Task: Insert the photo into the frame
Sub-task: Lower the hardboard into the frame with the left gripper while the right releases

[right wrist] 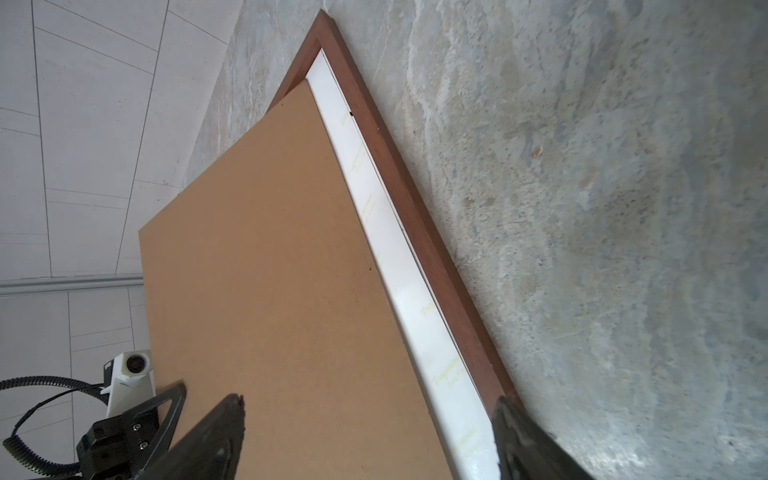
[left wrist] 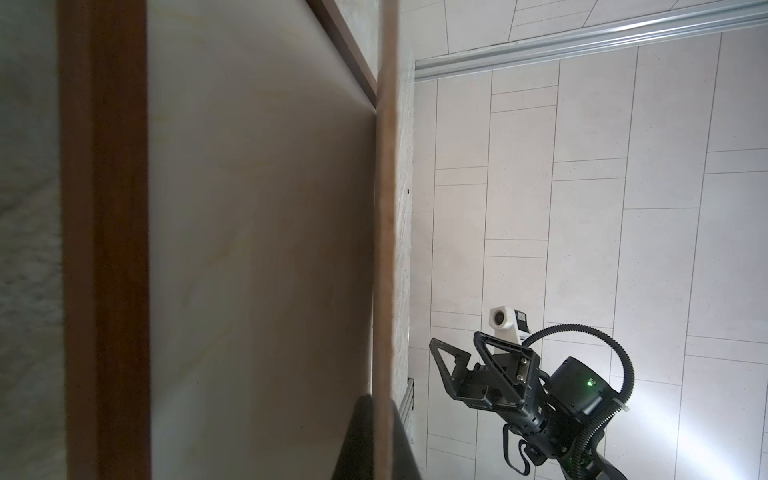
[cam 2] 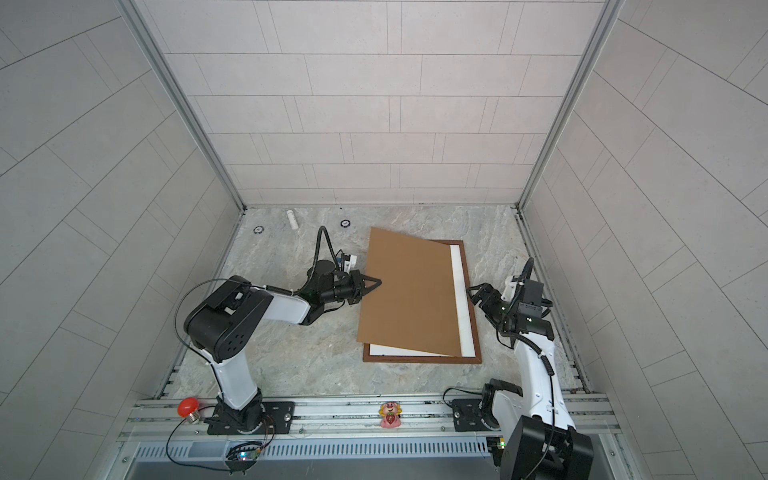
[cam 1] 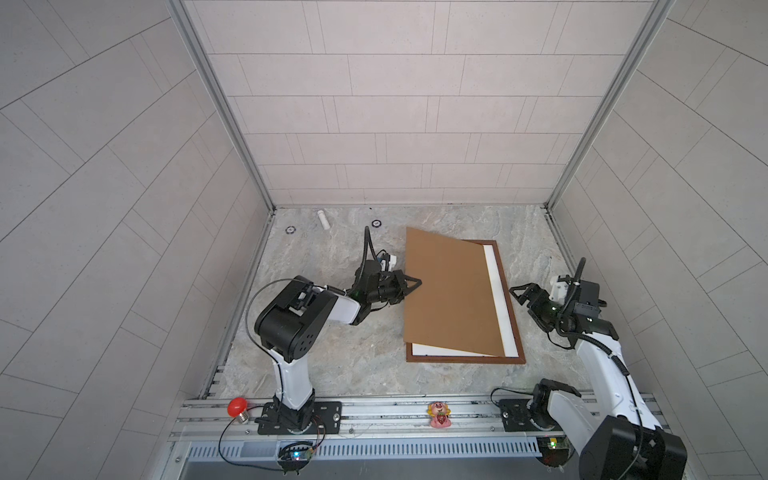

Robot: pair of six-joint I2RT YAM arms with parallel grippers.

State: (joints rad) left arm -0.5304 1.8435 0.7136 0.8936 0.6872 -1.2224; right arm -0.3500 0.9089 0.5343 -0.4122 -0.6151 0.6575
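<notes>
Currently the backing board (cam 1: 451, 291) is pinched at its left edge by the left gripper (cam 1: 417, 284), jaws closed tight on it, and is held tilted, left side raised, over the frame (cam 1: 465, 360). The frame is laid flat on the table (cam 1: 332, 353), centre-right, w/ the photo (cam 1: 498, 299) inside, white back up. The right gripper (cam 1: 519, 297) is held wide open & empty, just beside the frame's right rail.

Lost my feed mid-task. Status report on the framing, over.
Left gripper shut on backing board edge, holding it tilted. Right gripper open, beside frame. Photo in frame, white back up. Board skewed across it, not seated.
</notes>
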